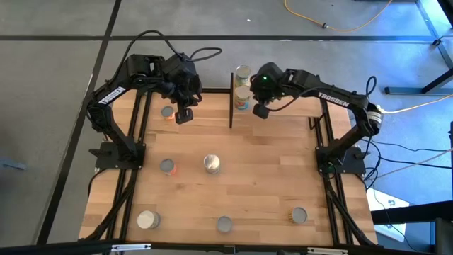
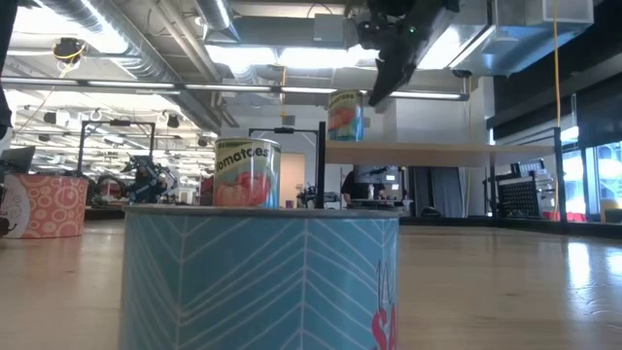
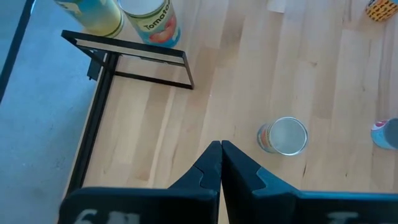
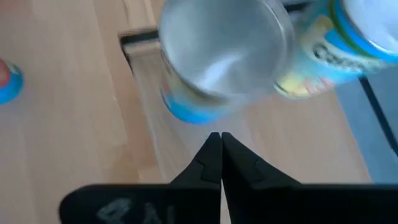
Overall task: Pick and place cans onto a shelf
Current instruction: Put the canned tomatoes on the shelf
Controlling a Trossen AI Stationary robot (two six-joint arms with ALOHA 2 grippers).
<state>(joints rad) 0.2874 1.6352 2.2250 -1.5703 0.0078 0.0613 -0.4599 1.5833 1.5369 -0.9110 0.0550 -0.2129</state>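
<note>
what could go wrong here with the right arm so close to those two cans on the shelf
The shut right end effector hangs just beside the two cans at the shelf's edge; a careless swing could knock one off. Six cans still stand scattered on the table, all well below the shut left end effector.

In the low view we cannot read the whole label of the near teal can (image 2: 260, 280); the picture's bottom edge cuts it off. Behind it, it hides the base of the tomato can (image 2: 247, 173). In the right wrist view, the two cans on the shelf (image 4: 138, 38) blur; the farther one (image 4: 348, 43) runs off the edge.
</note>
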